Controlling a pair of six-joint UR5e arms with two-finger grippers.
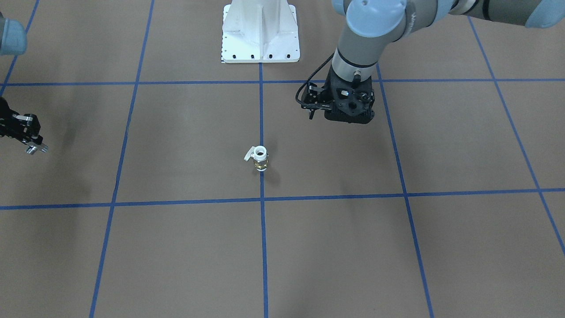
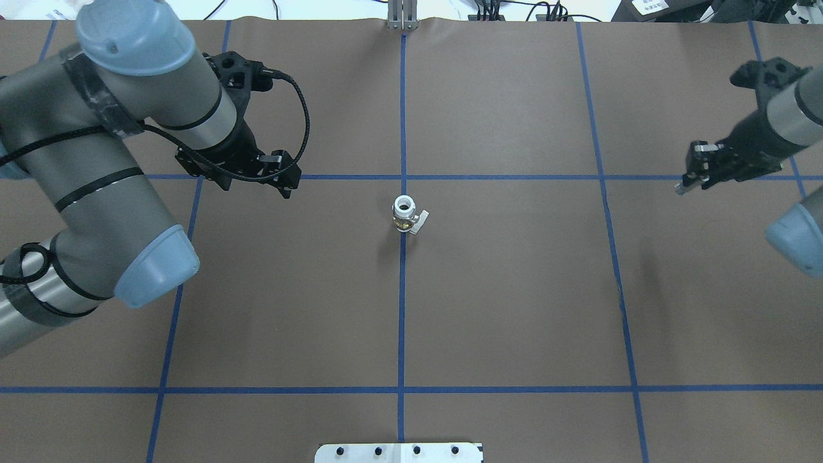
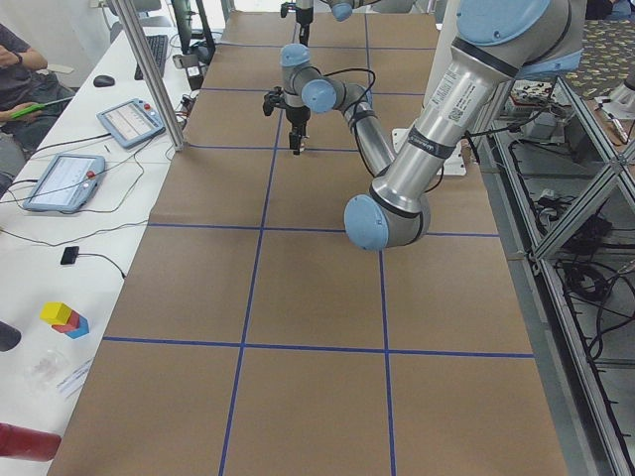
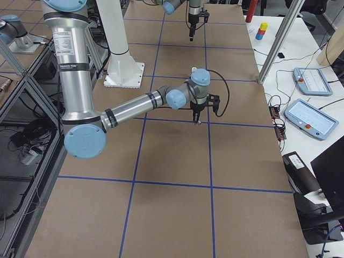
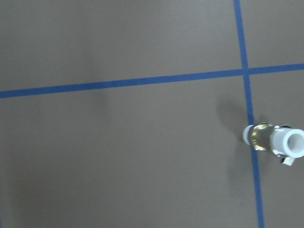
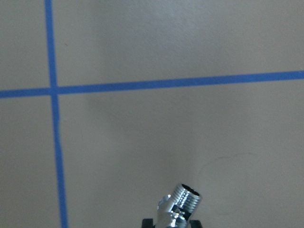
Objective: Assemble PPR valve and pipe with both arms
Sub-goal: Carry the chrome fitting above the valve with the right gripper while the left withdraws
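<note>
The PPR valve (image 1: 260,158) stands upright on the blue centre line of the table, white socket end up, brass middle below, lever to one side. It also shows in the overhead view (image 2: 406,215) and at the right edge of the left wrist view (image 5: 275,140). My left gripper (image 1: 348,115) hovers above the table off to the valve's side, apart from it; its fingers are hidden. My right gripper (image 2: 691,179) is far out on the other side, shut on the silvery pipe (image 6: 183,204), which it holds above the table (image 1: 35,149).
The white bolted pedestal (image 1: 260,35) stands at the robot's side of the table. Blue tape lines (image 2: 402,321) divide the brown surface. An operators' bench with tablets (image 3: 64,178) and a metal post (image 3: 149,74) runs along the far edge.
</note>
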